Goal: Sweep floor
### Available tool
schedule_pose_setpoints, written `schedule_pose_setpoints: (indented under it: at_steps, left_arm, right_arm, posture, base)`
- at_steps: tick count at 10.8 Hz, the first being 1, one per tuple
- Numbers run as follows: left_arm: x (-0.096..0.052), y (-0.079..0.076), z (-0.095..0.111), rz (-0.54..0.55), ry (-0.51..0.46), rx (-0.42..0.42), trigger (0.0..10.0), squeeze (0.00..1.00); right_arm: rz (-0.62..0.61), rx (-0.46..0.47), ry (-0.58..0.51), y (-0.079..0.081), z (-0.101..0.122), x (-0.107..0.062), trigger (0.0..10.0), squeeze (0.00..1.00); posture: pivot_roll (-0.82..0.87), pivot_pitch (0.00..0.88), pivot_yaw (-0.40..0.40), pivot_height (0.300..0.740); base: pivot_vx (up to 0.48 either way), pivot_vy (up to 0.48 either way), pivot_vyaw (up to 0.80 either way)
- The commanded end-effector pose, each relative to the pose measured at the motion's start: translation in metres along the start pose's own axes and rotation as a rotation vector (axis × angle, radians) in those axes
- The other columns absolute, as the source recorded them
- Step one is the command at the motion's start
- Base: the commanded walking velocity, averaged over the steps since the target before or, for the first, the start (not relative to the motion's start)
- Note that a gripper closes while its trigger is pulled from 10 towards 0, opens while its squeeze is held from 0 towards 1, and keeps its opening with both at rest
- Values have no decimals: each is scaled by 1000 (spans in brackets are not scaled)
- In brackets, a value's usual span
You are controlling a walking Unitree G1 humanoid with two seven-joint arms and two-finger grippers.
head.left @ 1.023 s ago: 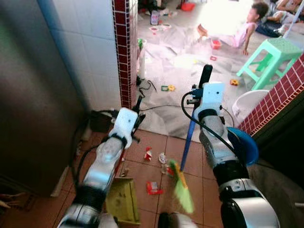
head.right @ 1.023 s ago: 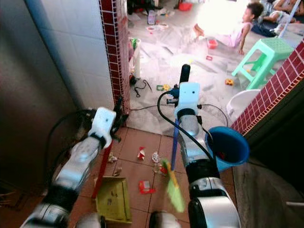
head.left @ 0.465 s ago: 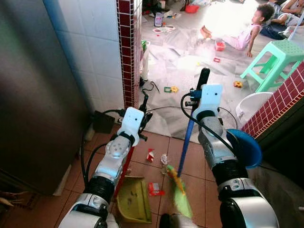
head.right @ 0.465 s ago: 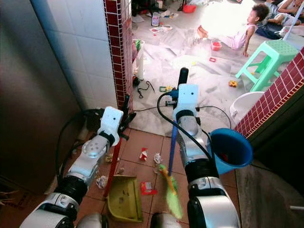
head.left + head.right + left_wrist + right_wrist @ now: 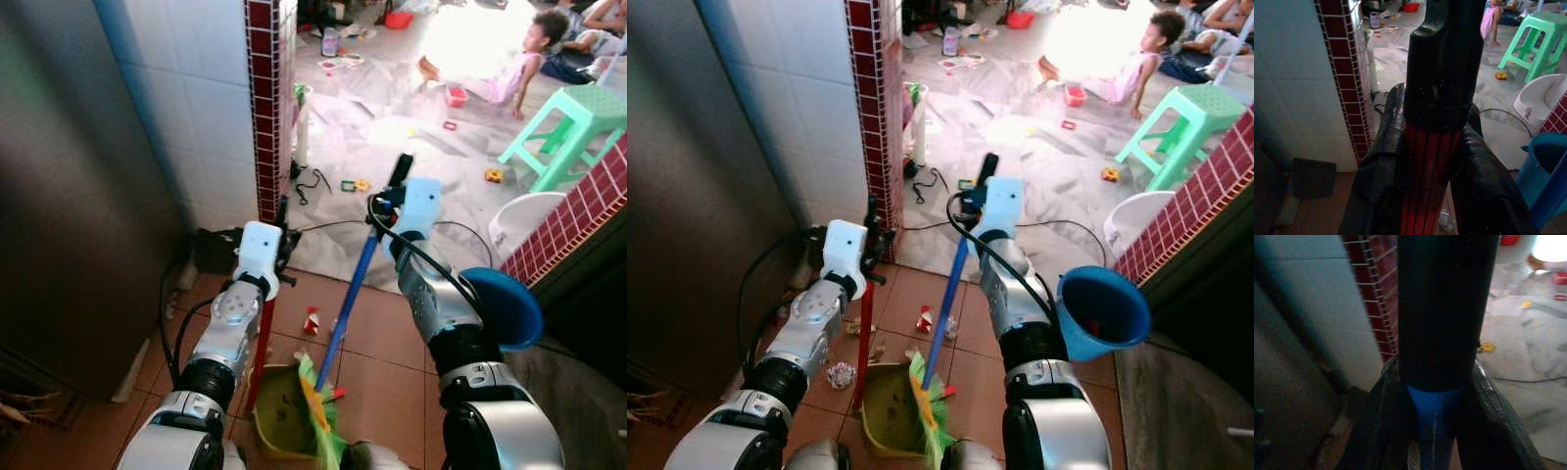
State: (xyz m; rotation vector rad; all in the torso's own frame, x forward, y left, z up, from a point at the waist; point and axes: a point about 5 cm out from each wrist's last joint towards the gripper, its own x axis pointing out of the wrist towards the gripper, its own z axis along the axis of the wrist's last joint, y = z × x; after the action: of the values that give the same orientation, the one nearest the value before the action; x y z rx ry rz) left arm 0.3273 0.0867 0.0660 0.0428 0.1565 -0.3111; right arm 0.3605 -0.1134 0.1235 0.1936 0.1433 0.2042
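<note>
My right gripper [image 5: 390, 199] is shut on the blue handle [image 5: 353, 284] of a broom, just under its black grip [image 5: 1444, 308]. The handle slants down to the left, and its green bristles [image 5: 318, 431] rest at the mouth of a yellow-green dustpan [image 5: 277, 423]. My left gripper [image 5: 283, 217] is shut on the dustpan's upright red handle [image 5: 260, 352], below its black cap [image 5: 1442, 63]. A red and white scrap [image 5: 312, 320] lies on the brown tiles between the two handles. Crumpled paper [image 5: 840, 374] sits left of the pan, and a red bit [image 5: 336, 394] pokes out beside the bristles.
A red-tiled pillar [image 5: 265, 98] and a dark cabinet [image 5: 69, 196] close off the left. A blue bucket [image 5: 505, 304] stands by my right arm under a red-tiled low wall [image 5: 578, 206]. Beyond are a white basin [image 5: 524, 220], a green stool [image 5: 563, 122], floor cables [image 5: 323, 227] and a seated child [image 5: 509, 64].
The broom head has swept left across the tiles to the dustpan's mouth, and my right gripper has shifted left with the handle. The red wrapper is now mostly hidden by the bristles.
</note>
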Motion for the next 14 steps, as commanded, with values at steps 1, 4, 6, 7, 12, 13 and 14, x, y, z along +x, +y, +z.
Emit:
schedule_pose_setpoints:
  at_steps: [1,4,6,7,12,13,14]
  left_arm:
    - [-2,-11,-17,-16,76,-86,10000,0]
    - [-1,-13,-18,-17,78,-90,10000,0]
    - [-1,-13,-19,-19,83,-91,10000,0]
    - [-1,-14,-20,-22,84,-90,10000,0]
    - [-1,-29,-18,-204,107,-10,10000,0]
    - [-3,-33,-19,-256,109,-12,10000,0]
    - [-6,-35,-22,-299,125,-16,10000,0]
  right_arm:
    - [107,40,-32,13,18,3,10000,0]
    - [351,-4,-106,38,57,0,10000,0]
    - [442,-43,-206,48,89,-5,10000,0]
    - [408,-93,-308,43,104,-8,10000,0]
    - [151,-349,-382,7,81,-12,10000,0]
    - [130,-363,-371,4,75,-13,10000,0]
    - [107,-378,-356,0,67,-13,10000,0]
  posture:
    - [-25,15,-63,740]
    - [-24,15,-68,740]
    - [-26,19,-68,740]
    - [-27,23,-67,740]
    - [-28,30,-70,740]
    - [-21,34,-69,740]
    - [-19,36,-67,740]
  base:
    - [0,0,0]
    - [0,0,0]
    - [0,0,0]
    - [0,0,0]
    - [0,0,0]
    - [0,0,0]
    - [0,0,0]
